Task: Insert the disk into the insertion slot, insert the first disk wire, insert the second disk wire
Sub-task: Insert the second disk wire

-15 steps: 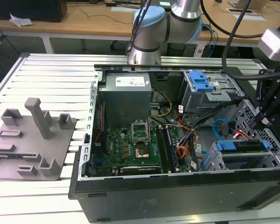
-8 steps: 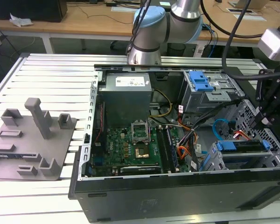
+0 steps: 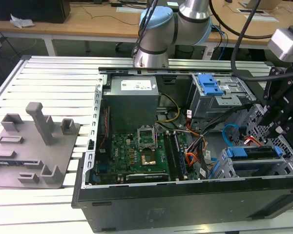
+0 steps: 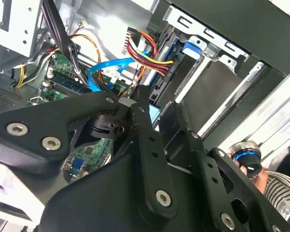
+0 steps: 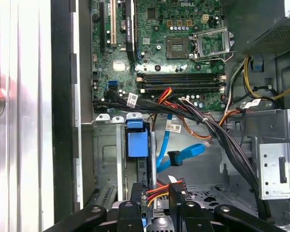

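The disk (image 3: 249,157) lies in its blue carrier inside the insertion slot (image 3: 284,168) at the exterior view's right. Its blue carrier tab (image 5: 137,141) is seen in the first wrist view. My black gripper (image 3: 279,122) hangs just above that bay. In both wrist views its fingers stand apart, either side of a red, yellow and black wire bundle (image 5: 158,190) that ends at the disk's edge; I take this for the first disk wire (image 4: 150,55). The second disk wire (image 5: 183,153), light blue, loops loose beside it, and its dark plug (image 5: 176,158) is free. My gripper (image 5: 156,197) grips nothing.
The open computer case holds the motherboard (image 3: 136,151), the power supply (image 3: 132,97) and a taller cage with a blue latch (image 3: 208,85). Orange cables (image 3: 191,157) run past the bay. A person's hand (image 4: 253,166) holds a round knob beside the case. A grey fixture plate (image 3: 31,146) lies outside the case.
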